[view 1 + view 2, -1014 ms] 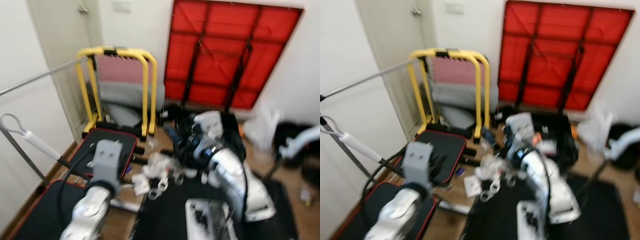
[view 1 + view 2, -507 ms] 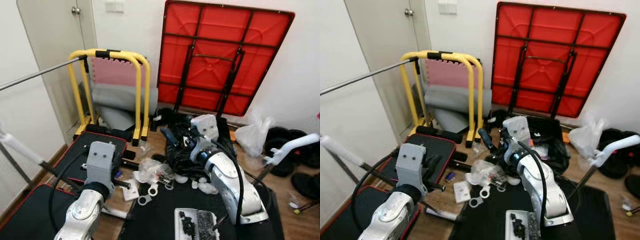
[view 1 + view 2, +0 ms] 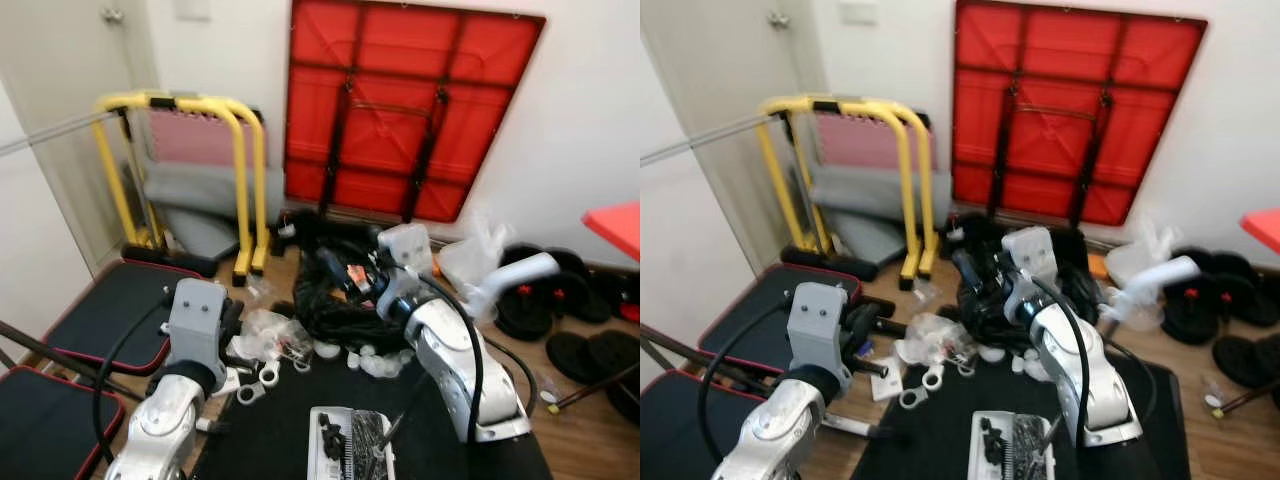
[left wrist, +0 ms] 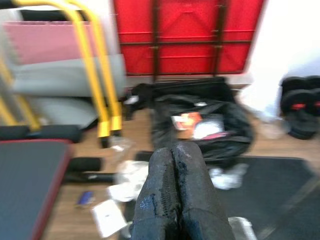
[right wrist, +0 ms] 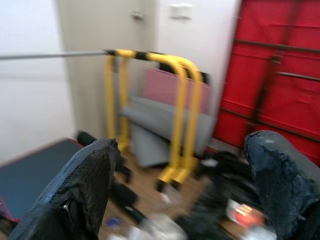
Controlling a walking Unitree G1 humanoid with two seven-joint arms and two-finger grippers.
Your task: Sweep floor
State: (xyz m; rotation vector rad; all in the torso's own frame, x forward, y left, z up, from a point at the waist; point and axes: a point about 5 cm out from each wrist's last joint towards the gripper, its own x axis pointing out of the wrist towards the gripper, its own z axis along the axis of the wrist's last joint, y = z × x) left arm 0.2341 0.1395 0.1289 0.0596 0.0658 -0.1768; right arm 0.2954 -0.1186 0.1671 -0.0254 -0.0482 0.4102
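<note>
Litter lies on the wooden floor ahead: white plastic scraps and tape rings (image 3: 262, 348) beside a black bag (image 3: 335, 290). A white handle (image 3: 512, 280) on a thin dark pole leans at my right. My left gripper (image 4: 173, 150) is held low over the floor near the scraps, its fingers (image 4: 160, 190) pressed together with nothing between them. My right gripper (image 5: 185, 142) is raised above the black bag, its fingers (image 5: 87, 185) spread wide and empty. In the head view the right gripper (image 3: 335, 270) points left.
A black mat (image 3: 270, 440) lies at my feet with a white tray of small dark parts (image 3: 350, 448). A red folded table (image 3: 400, 110) leans on the back wall, a yellow frame (image 3: 200, 150) stands left, red-edged pads (image 3: 105, 310) lie left, weight plates (image 3: 570, 310) right.
The whole picture has swung to the left and sharpened, so the camera has turned. Both arms have moved a little before me. The litter has not moved.
</note>
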